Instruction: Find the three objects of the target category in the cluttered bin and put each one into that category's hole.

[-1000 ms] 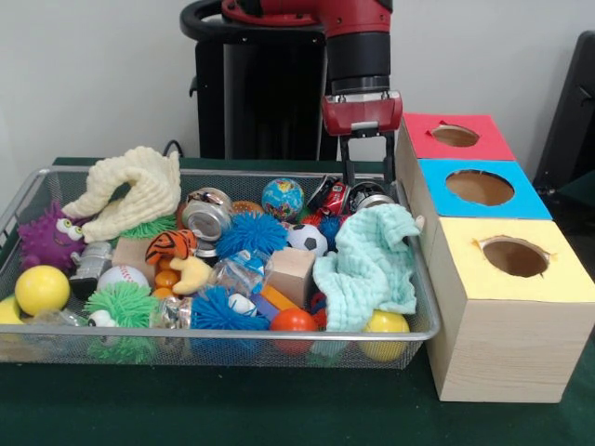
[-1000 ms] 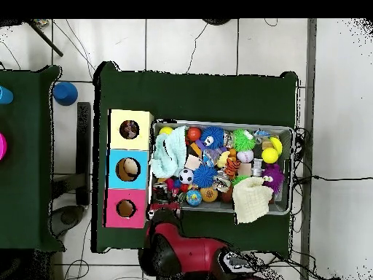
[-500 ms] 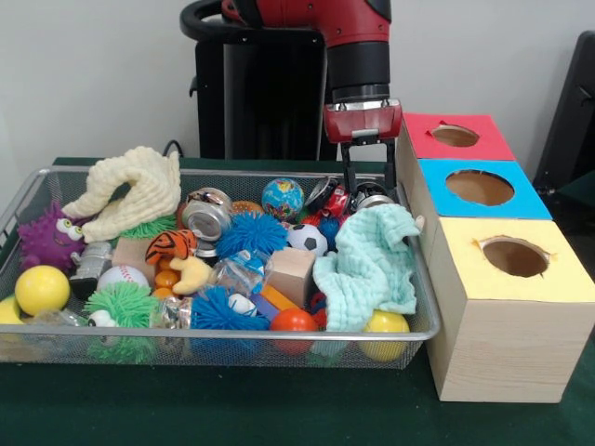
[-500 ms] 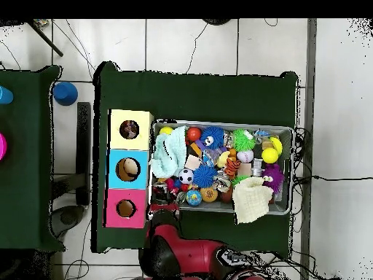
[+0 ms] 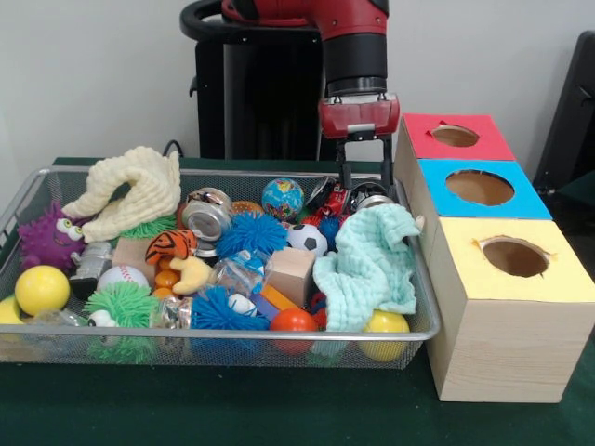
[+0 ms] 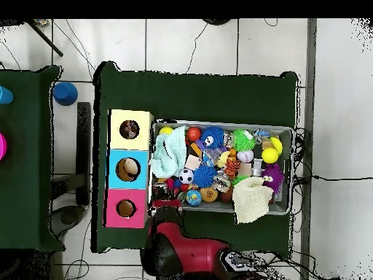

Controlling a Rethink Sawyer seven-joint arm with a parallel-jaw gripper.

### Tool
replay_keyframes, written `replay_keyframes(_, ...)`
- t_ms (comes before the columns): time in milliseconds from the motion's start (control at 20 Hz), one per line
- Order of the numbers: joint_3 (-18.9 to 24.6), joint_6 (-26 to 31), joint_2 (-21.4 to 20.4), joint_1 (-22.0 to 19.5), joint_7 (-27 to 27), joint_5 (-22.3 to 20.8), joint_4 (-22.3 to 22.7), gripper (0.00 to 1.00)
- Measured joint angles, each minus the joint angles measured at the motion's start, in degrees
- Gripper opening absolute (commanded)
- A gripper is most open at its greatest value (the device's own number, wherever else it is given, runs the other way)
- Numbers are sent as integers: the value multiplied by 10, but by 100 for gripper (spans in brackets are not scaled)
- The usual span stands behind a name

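Shifting slightly sideways at upper centre, the gripper (image 5: 361, 179) is staying level over the bin (image 5: 423, 279), fingers spread, nothing pinched.

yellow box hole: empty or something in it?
Not empty. The overhead view shows a dark, multicoloured object inside the hole of the yellow-topped box; what it is cannot be told.

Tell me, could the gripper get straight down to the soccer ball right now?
Probably yes. The soccer ball lies uncovered on top of the pile, beside the mint cloth, and the gripper hangs just behind it.
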Motion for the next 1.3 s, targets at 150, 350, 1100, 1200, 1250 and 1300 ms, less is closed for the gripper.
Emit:
replay_keyframes(150, 0, 0, -16, -2, 0, 7, 1, 100)
replay_keyframes(350, 6, 10, -52, -9, 0, 20, 8, 100)
replay_keyframes(1100, 42, 178, -151, -10, 0, 84, 9, 100)
replay_keyframes(1200, 44, 237, -171, -6, 0, 100, 7, 100)
replay_keyframes(1250, 44, 261, -178, -4, 0, 106, 5, 100)
replay_keyframes(1300, 44, 271, -181, -3, 0, 107, 4, 100)
